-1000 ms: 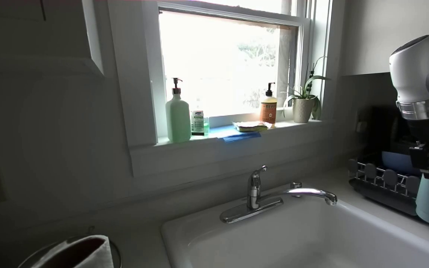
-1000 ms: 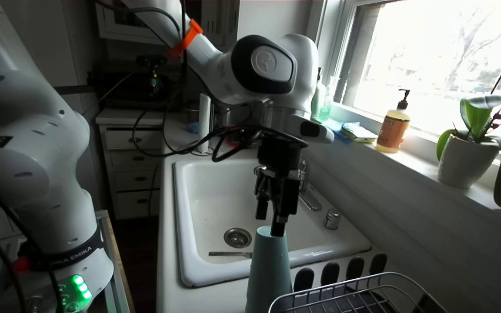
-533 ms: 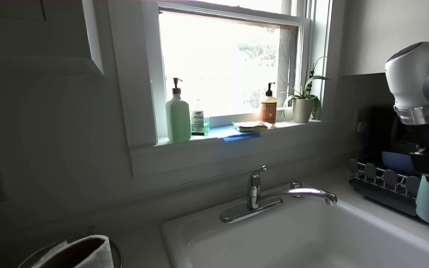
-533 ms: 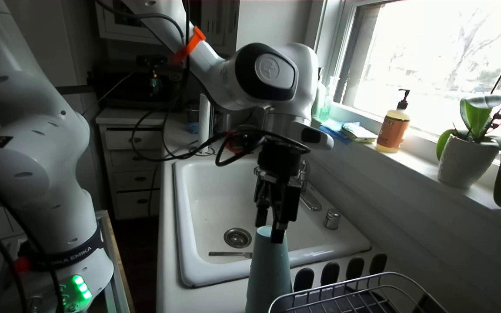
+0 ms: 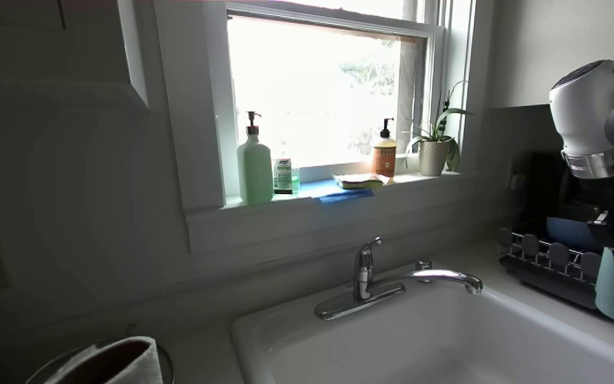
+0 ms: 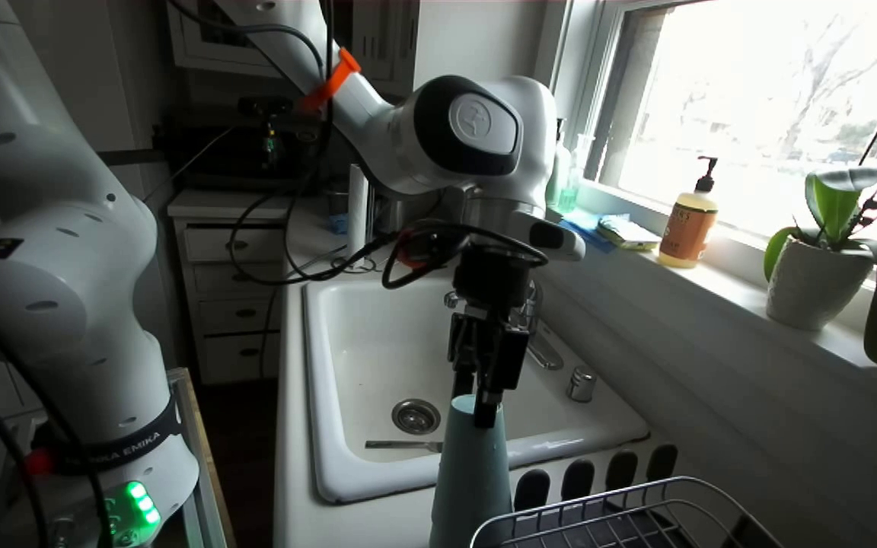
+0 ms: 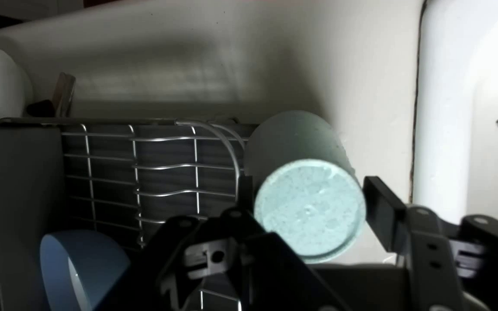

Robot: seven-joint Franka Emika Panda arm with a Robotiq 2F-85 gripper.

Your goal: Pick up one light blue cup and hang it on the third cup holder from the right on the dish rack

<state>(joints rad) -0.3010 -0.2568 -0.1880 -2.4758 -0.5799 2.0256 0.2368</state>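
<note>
The light blue cup (image 7: 309, 211) is upside down, base up, right of centre in the wrist view and at the right edge of an exterior view, just beside a corner of the dish rack (image 5: 547, 284). The pincer (image 7: 311, 198) has a finger either side of its base; I cannot tell whether they grasp it. Grey oval cup holders (image 6: 577, 479) stand in the lower right of an exterior view. A blue vessel (image 7: 87, 263) lies tilted, lower left; the sink (image 6: 362, 350) fills the centre.
</note>
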